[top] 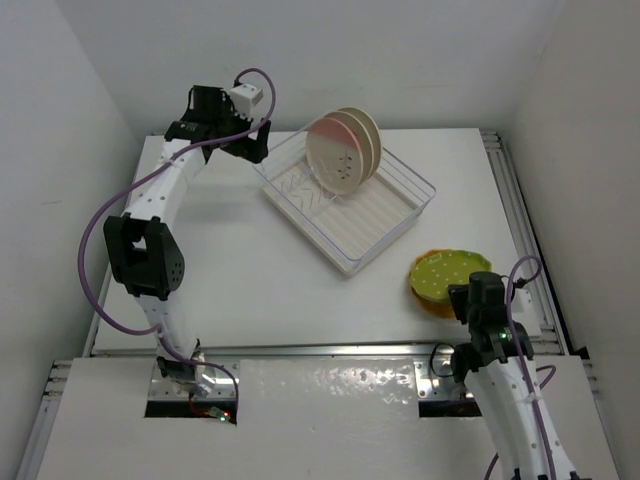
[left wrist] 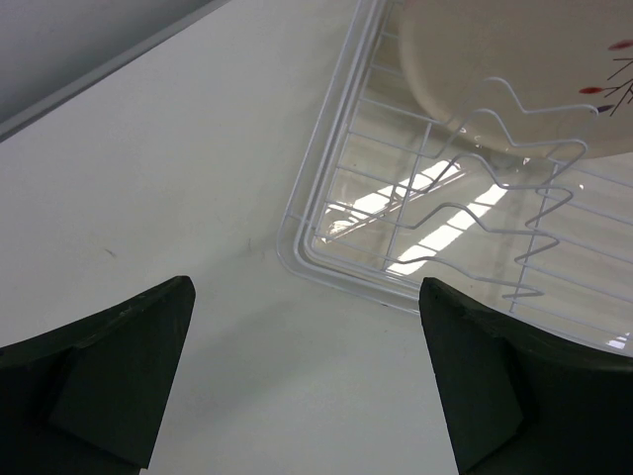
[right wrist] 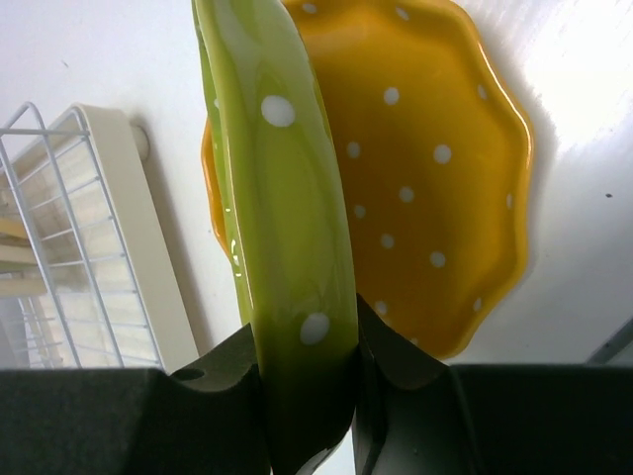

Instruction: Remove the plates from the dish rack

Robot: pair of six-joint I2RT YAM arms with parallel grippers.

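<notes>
Dish rack (top: 385,235) mid-table; pink plate (top: 335,158) and beige plate (top: 368,135) stand on edge at its far end, just right of the wide-open left gripper (left wrist: 302,327), the nearer arm. Right gripper (right wrist: 307,361) clamps the yellow-green plate (right wrist: 287,198) by its rim over the orange plate (right wrist: 435,178), near right.

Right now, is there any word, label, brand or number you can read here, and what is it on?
None readable. The pale pink plate shows small painted marks, not letters; the yellow-green plate and orange plate only white dots; the dish rack no label.
</notes>
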